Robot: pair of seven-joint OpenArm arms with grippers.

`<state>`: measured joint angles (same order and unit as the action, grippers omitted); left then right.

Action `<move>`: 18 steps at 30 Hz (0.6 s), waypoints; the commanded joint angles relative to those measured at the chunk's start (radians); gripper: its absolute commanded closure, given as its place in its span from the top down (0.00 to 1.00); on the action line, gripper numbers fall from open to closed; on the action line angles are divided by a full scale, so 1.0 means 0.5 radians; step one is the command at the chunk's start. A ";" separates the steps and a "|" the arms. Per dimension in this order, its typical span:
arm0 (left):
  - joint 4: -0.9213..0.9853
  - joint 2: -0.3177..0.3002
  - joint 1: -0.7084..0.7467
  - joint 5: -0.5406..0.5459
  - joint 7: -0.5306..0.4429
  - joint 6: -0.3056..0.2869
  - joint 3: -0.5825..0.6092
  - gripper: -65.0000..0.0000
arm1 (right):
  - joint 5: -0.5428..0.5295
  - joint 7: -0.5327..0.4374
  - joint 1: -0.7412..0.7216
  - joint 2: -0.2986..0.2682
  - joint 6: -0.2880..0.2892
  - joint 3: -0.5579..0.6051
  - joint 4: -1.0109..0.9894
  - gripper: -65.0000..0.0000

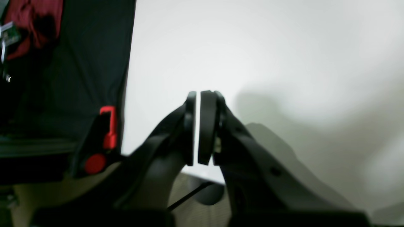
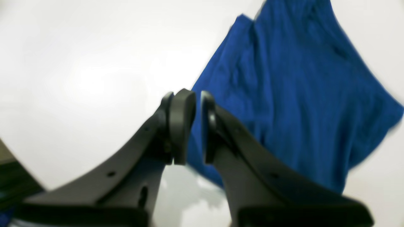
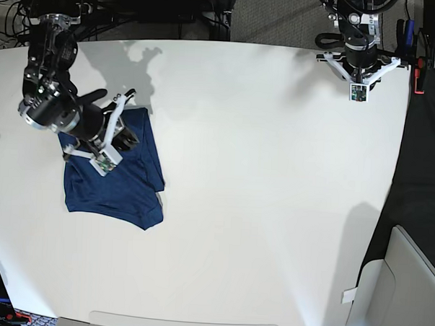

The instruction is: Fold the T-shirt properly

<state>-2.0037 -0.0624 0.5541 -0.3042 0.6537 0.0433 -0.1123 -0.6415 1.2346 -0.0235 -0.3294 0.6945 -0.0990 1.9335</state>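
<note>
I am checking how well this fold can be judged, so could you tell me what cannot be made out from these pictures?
- T-shirt: in the base view the right gripper and its arm cover its upper part.
- T-shirt in the right wrist view: blurred, cut off by the top edge; folds unclear.
- Left gripper: the left wrist view is blurred, its surroundings mostly bright white table; in the base view it is too small.

Both arms are black with round, thick joints. Each end effector has two curved black fingers with flat black pads, and small round screw holes show along the fingers. A white bracket near each wrist holds a small green board. Black cables hang behind the arms.
</note>
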 commanded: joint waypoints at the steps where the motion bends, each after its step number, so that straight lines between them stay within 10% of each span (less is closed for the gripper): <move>1: -0.042 -0.009 0.013 -0.022 -0.032 0.022 -0.016 0.00 | -0.078 -0.028 0.055 -0.030 0.007 -0.110 0.078 0.10; 11: -0.069 0.040 0.133 -0.019 -0.032 0.022 -0.200 0.00 | -0.670 -0.025 0.843 -0.177 0.007 -1.083 0.219 0.10; 18: -0.085 0.185 0.283 -0.019 -0.032 0.016 -0.369 0.00 | -0.655 -0.025 1.310 -0.174 0.007 -1.476 0.216 0.10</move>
<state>-2.0228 0.0330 0.6819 -0.3042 0.6529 0.0422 -0.2913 -0.9604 1.2350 0.6212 -0.4007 0.6956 -0.8238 2.0281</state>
